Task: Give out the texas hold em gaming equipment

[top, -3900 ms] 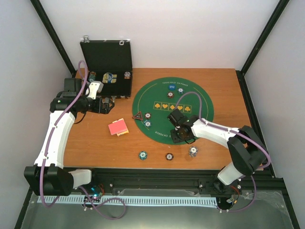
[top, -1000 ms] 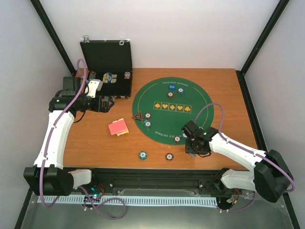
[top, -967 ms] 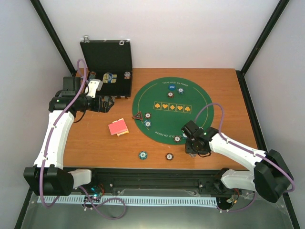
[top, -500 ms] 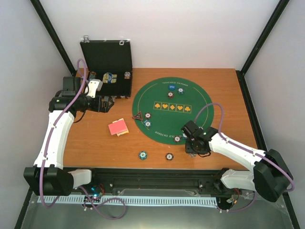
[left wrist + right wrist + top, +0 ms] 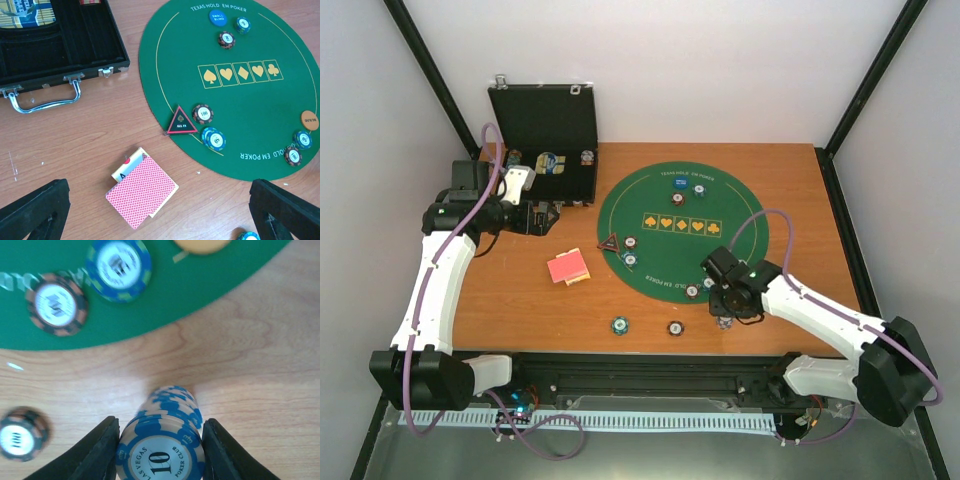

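The red-backed cards [image 5: 142,199] lie face down, loosely stacked, left of the green mat [image 5: 260,115]. The triangle marker [image 5: 179,121], a brown chip [image 5: 203,114] and blue chips [image 5: 214,139] lie flat at its left edge. The white chip stack [image 5: 161,455] stands just off its near-right rim, pinched by the right gripper [image 5: 160,424].

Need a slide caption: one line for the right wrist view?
Right gripper straddles a stack of blue-and-white 10 chips on the table beside the green mat.
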Available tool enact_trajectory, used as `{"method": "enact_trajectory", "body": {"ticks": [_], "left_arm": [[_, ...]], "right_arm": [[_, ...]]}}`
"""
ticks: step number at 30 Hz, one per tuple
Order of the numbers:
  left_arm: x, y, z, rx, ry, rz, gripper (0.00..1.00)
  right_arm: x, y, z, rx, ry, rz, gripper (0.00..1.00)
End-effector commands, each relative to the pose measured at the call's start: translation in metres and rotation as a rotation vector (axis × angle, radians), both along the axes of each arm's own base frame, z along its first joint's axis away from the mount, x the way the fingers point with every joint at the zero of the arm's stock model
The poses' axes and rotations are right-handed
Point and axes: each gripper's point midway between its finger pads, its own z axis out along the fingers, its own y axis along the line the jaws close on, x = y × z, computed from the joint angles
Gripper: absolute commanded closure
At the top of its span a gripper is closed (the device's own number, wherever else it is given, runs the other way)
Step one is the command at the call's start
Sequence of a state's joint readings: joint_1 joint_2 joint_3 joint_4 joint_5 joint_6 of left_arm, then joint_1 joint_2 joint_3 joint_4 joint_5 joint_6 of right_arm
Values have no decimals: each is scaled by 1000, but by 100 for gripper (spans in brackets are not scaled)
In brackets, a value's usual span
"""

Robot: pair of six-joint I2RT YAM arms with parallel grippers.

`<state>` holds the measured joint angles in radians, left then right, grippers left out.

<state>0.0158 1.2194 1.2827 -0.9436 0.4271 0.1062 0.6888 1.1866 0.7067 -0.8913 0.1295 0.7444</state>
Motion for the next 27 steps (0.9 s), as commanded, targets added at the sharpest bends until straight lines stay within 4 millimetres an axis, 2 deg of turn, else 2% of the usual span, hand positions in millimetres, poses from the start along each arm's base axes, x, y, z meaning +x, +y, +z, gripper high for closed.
{"method": "enact_trajectory", "body": {"ticks": [1,5,7,12,15,19,21,27], "left_arm": [[-1,2,22,10,-58,-3,0],[1,4,19,15,-52,5,0],[1,4,17,17,-47,7,0],[0,4,15,16,-40,8,0],[0,4,14,16,-37,10,0],[0,5,14,21,-36,13,0],[0,5,13,20,-35,14,0],[1,4,11,13,-27,13,0]], "right_arm": [[22,10,43,26,-91,12,96],[43,31,69,57,-139,53,95],[58,47,76,56,-149,86,95],[95,97,75,62,-162,181,95],[117,127,63,71,-149,242,94],[140,160,36,80,-115,316,92],[149,171,19,65,-86,344,92],[170,192,-9,37,-51,393,92]]}}
